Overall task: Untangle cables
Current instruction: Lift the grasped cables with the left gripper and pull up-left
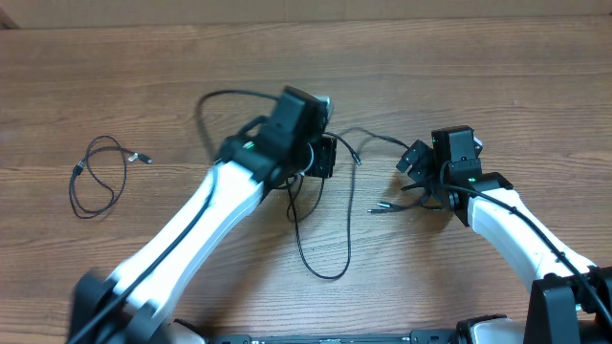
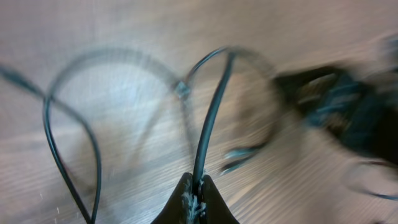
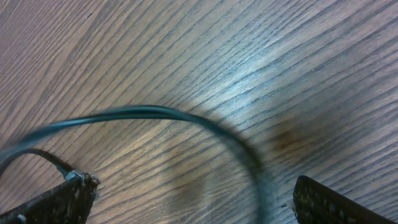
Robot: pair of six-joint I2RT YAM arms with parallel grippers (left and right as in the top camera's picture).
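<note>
Left arm stretches diagonally from the near-left base to table centre, left gripper (image 2: 198,198) clenched on a black cable (image 2: 208,124) running up from its tips. Right arm comes in from near-right, right gripper (image 3: 194,198) low over the wood table (image 3: 249,50), fingers (image 3: 59,200) spread wide and holding nothing, a cable arc (image 3: 143,112) lying between them. Other cables (image 1: 330,277) loop mid-table between the arms; one separate coil (image 1: 125,162) sits well apart, far left.

The table (image 3: 280,56) is grained wood with a faint sheen. The cable (image 2: 210,118) pinched in the left gripper (image 2: 194,190) has a smooth, slightly glossy black sheath. The gripper's tips look matt and scuffed. The arm (image 1: 182,234) shell is glossy white plastic.
</note>
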